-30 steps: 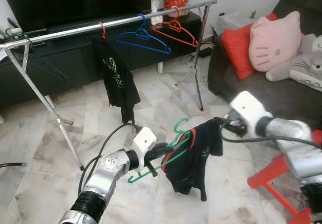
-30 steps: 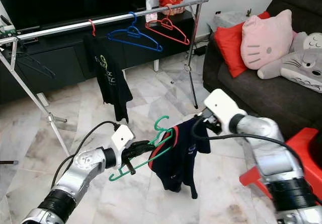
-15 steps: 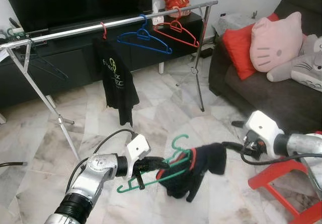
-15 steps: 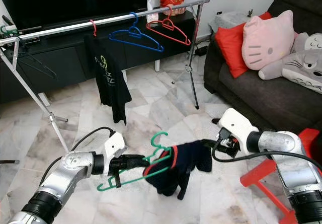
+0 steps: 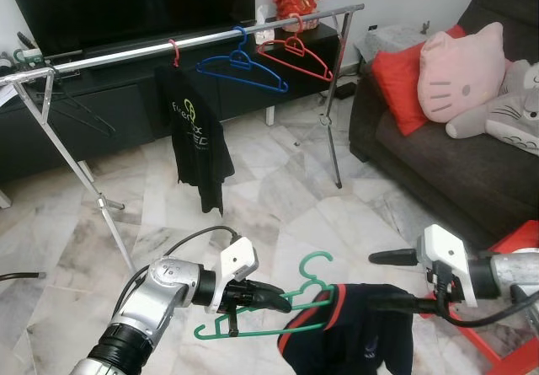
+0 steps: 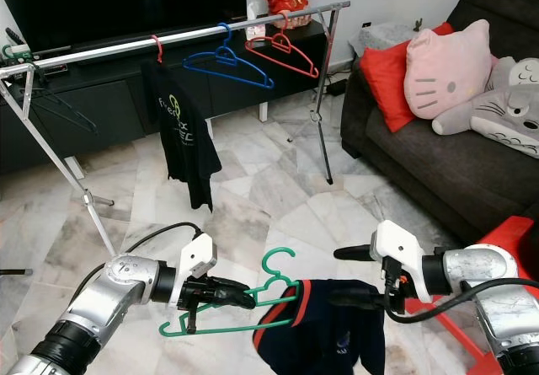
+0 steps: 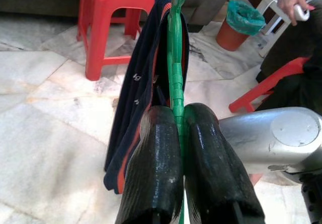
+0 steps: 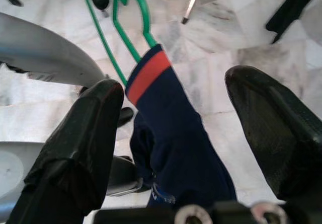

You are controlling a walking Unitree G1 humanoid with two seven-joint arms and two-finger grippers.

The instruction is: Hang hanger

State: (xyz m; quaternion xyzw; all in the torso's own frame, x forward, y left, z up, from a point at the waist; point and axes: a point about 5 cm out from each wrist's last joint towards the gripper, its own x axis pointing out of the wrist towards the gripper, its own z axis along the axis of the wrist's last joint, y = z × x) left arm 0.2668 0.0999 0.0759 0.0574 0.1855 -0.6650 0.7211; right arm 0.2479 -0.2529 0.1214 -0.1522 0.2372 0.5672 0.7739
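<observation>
While clamped in left hand point(image 5: 268, 295) by one end, green hanger point(image 5: 278, 314) w/ dark shirt point(image 5: 354, 341) lies level, long axis toward right hand point(image 5: 389, 281), spread beside shirt; rail point(image 5: 194, 40) well beyond, up front.

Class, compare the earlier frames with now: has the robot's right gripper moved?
Yes. The right gripper has dropped lower and drawn back toward the robot, away from the clothes rack, its fingers open around the dark shirt.
</observation>
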